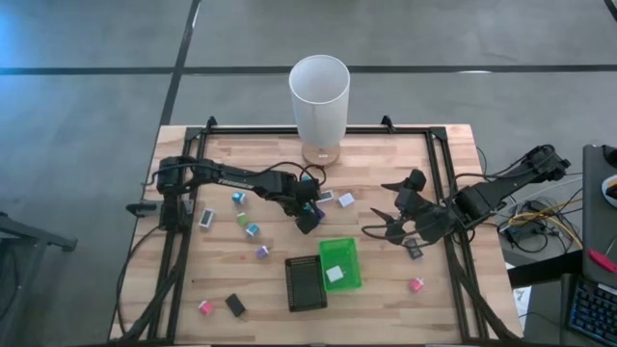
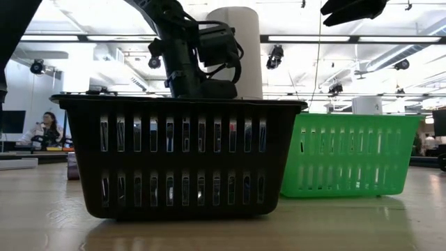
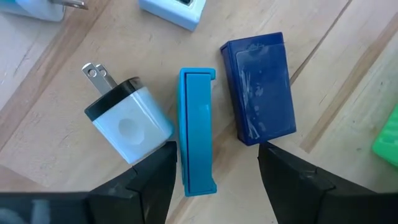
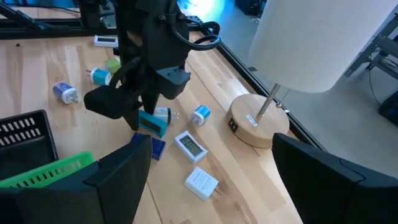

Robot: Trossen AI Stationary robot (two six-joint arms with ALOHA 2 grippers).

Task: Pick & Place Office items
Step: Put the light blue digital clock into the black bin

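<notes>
Left wrist view: teal clip [image 3: 197, 130] lies between the half-open, empty left hand [image 3: 214, 165].

Bright overhead lighting, sharp focus

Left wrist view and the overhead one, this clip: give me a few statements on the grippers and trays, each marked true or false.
1. The left gripper has its open fingers on either side of a teal block. True.
2. A dark blue block lies beside the teal block. True.
3. The green tray is empty. False: a small white item lies in it.
4. The right gripper is shut on a pink block. False: it is open and holds nothing; a pink block lies on the table nearer the front edge.
5. The black tray sits beside the green tray. True.
</notes>
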